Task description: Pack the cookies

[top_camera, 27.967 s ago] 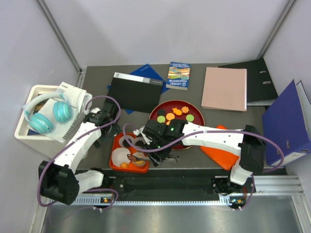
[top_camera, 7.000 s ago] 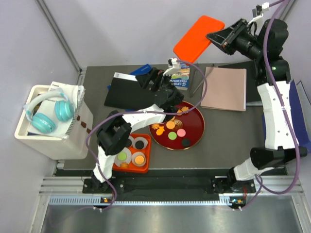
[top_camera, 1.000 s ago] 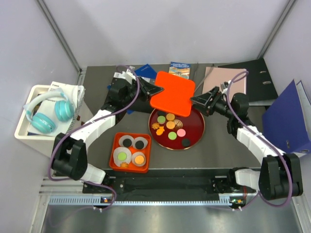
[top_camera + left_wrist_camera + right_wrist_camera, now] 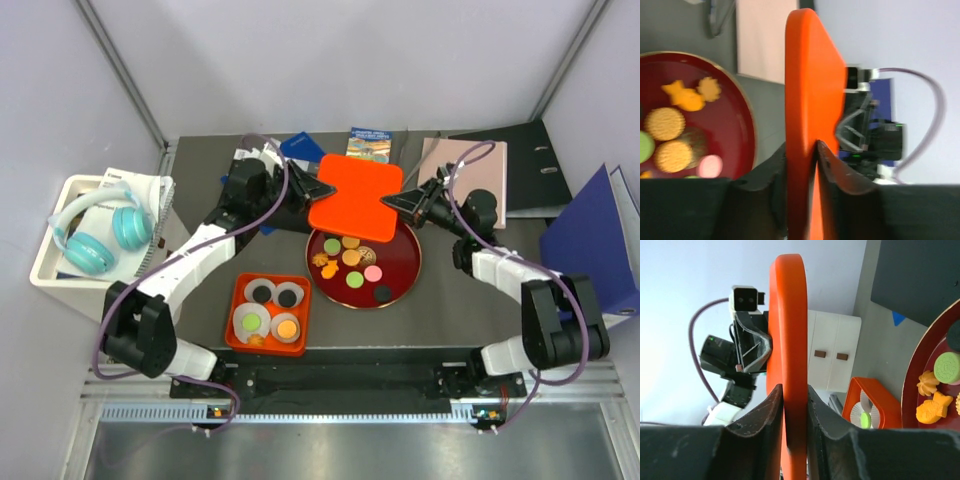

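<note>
Two grippers at one orange lid [image 4: 355, 195]: left fingers [image 4: 832, 172] are letting go of its left edge, right fingers [image 4: 760, 422] clench its right edge, and the lid hangs over the far rim of the red plate [image 4: 402, 270]. Most cookies [image 4: 350, 258] lie on the plate; others sit in the orange tray [image 4: 268, 276] on the surface [image 4: 450, 300].

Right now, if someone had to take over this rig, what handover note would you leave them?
Left gripper: letting go of one edge of the orange lid.
Right gripper: shut on the opposite edge; the lid hangs between them above the far rim of the red plate.
Most of the cookies lie on the plate.
Done: four cookies sit in paper cups inside the orange box, which is open.
Left: probably move the plate's cookies into the box, then fit the lid on it.
</note>
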